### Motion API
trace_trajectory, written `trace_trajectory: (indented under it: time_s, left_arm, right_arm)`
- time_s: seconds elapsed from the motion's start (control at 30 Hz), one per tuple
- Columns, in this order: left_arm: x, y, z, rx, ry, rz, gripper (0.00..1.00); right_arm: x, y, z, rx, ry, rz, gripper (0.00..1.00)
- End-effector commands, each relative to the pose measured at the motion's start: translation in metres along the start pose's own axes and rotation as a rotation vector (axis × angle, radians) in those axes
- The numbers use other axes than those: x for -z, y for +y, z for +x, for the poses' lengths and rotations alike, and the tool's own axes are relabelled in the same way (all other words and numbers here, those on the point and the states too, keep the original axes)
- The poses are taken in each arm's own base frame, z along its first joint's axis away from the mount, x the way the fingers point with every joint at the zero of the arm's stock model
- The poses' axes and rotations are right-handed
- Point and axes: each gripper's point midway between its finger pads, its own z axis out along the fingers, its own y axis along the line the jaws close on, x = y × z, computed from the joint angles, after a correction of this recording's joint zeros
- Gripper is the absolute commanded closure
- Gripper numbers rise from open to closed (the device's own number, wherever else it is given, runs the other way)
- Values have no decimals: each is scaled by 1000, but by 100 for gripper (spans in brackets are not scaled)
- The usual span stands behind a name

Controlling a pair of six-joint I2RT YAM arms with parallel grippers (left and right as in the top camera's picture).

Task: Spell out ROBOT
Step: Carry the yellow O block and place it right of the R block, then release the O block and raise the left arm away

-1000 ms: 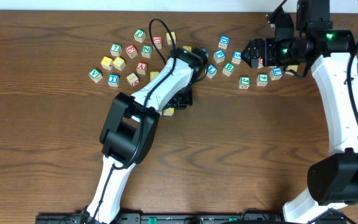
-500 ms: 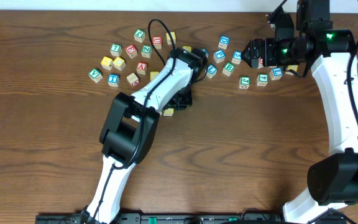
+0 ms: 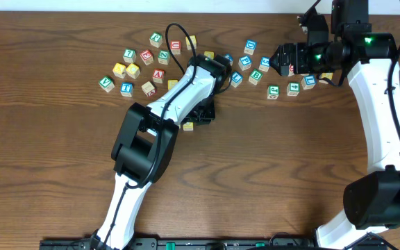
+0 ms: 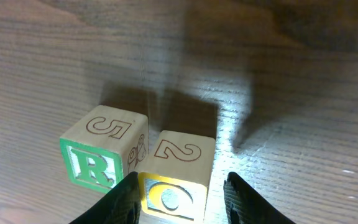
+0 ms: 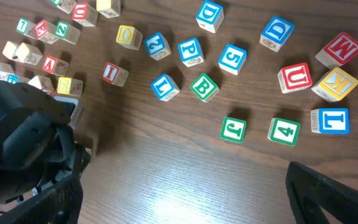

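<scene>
Watching through the left wrist camera: the R cube (image 4: 92, 163), green-framed, sits on the left, and a yellow O cube (image 4: 178, 152) sits just beside it on the right. Their near corners are touching or almost touching; I cannot tell which. The left gripper (image 4: 182, 199) straddles the O cube. Its jaws stand a little wider than the block, with a strip of bare wood showing on the right side, so I read it as let go, not clamped.

From overhead the pair lies on the table (image 3: 290, 173), nearer than the scatter of loose cubes and mostly hidden under the left arm.

My read of the step: R and O are set, and the second letter is at the point of release. Three letters remain.

The right gripper (image 5: 185, 199) hangs over the far right scatter, spread wide with nothing in it. Below it I pick out the green B cube (image 5: 204, 87). A second yellow O cube (image 5: 128, 34) lies farther left. A blue-framed cube (image 5: 329, 120) on the right may be an L, but its letter lies sideways, so I am not certain.

What the next move calls for:
- Lift the left arm straight up so the fingers don't drag the O out of line.
- Fetch the B, which the right arm is better placed for.
- Set it beside the O, on the side away from the R, with the letter face turned the same way.
</scene>
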Motion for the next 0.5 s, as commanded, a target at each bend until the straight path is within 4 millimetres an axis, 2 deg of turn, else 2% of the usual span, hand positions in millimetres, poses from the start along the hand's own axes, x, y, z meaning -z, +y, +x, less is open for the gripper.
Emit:
trace_trajectory:
  time_s: [0.0, 0.2, 0.47]
  left_arm:
    - [6, 3, -2, 13, -14, 11, 57]
    - [32, 4, -7, 13, -78, 56, 57]
    - [94, 19, -15, -8, -227, 146, 57]
  right_arm:
    - [4, 1, -6, 7, -16, -6, 1]
    - [4, 1, -6, 7, -16, -6, 1]
    - [4, 1, -6, 7, -16, -6, 1]
